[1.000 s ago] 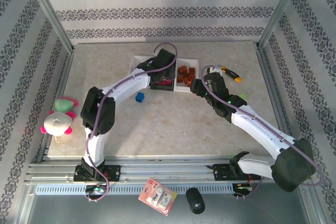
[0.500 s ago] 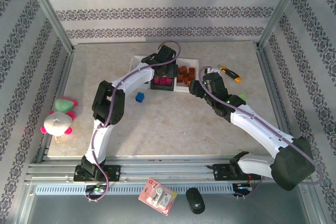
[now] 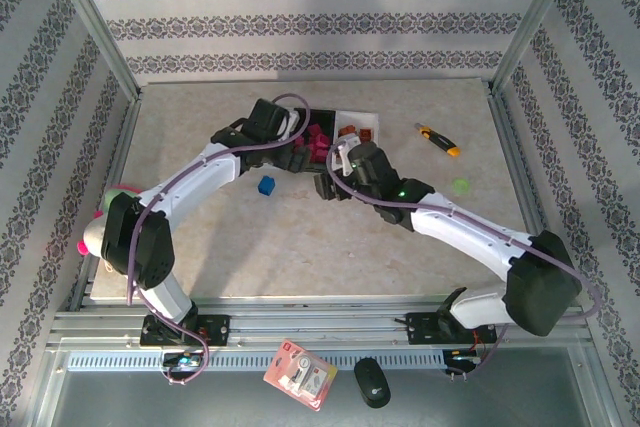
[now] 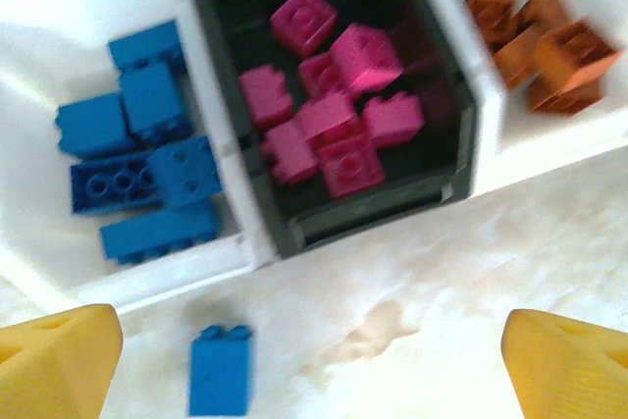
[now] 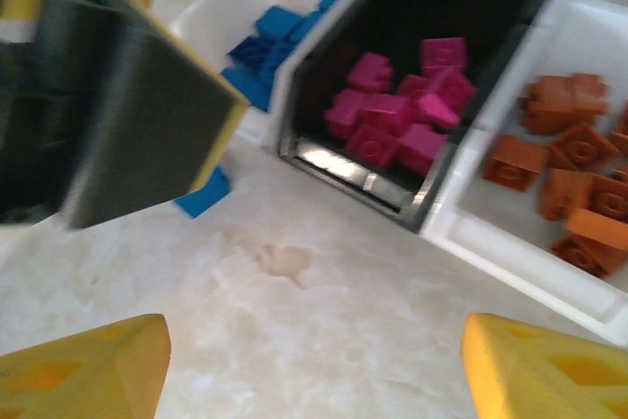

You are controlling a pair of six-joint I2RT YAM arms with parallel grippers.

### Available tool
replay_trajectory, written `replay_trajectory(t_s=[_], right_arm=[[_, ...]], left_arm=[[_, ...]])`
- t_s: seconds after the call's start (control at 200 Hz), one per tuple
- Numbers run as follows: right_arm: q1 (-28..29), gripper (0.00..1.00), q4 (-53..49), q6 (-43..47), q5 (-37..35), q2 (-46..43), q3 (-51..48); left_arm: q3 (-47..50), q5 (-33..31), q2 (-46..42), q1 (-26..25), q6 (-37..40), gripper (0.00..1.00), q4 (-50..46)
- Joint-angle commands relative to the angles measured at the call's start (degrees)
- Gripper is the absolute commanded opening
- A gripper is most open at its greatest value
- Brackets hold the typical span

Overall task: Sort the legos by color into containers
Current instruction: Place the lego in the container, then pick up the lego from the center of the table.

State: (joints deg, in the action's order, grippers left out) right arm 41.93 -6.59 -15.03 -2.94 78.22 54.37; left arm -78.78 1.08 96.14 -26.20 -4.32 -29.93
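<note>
Three containers stand in a row: a white tray of blue legos, a black tray of magenta legos, and a white tray of orange-brown legos. One loose blue lego lies on the table just in front of the blue tray, also seen from above. My left gripper hovers open over the table in front of the trays, holding nothing. My right gripper is open and empty beside it. The left gripper's dark pad partly hides the loose blue lego.
A pink-and-green plush toy lies at the table's left edge. A yellow-and-black utility knife and a small green disc sit to the right of the trays. A red-and-white packet and a black object rest below the near rail.
The left gripper opened and drew back from over the black tray toward the near left. The right gripper swung left to the table in front of the trays and opened wider.
</note>
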Motion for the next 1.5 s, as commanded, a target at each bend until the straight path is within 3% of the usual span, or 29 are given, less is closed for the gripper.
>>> replay_trajectory(t_s=[0.0, 0.235, 0.55, 0.65, 0.854, 1.209, 1.494], right_arm=[[2.75, 0.8, 3.92, 5.03, 3.29, 1.68, 1.0], [6.14, 0.89, 7.63, 6.53, 2.84, 4.28, 1.09], [6.5, 0.89, 7.93, 6.95, 0.93, 3.4, 0.32], [6.54, 0.9, 8.0, 7.64, 1.0, 2.64, -0.08], [6.5, 0.9, 8.13, 8.25, 0.31, 1.33, -0.92], [6.51, 0.9, 10.12, 8.32, 0.48, -0.08, -1.36], [6.23, 0.9, 15.73, 5.93, -0.93, 0.85, -1.29]], left_arm=[[3.07, 1.11, 0.48, 3.13, 6.85, 0.99, -4.24], [1.37, 1.12, 7.23, 4.37, 10.18, 1.0, -6.74], [-0.97, -0.84, 13.99, 4.41, 8.01, 0.82, -8.36], [-0.08, -1.22, 15.2, 4.48, 7.26, 0.73, -6.74], [0.27, -2.06, 14.81, 4.55, 5.02, 0.4, -6.15], [1.0, -4.89, 5.46, 4.53, 5.4, 0.37, -7.68], [-0.56, -4.87, 4.62, 5.74, 2.61, 0.36, 6.99]])
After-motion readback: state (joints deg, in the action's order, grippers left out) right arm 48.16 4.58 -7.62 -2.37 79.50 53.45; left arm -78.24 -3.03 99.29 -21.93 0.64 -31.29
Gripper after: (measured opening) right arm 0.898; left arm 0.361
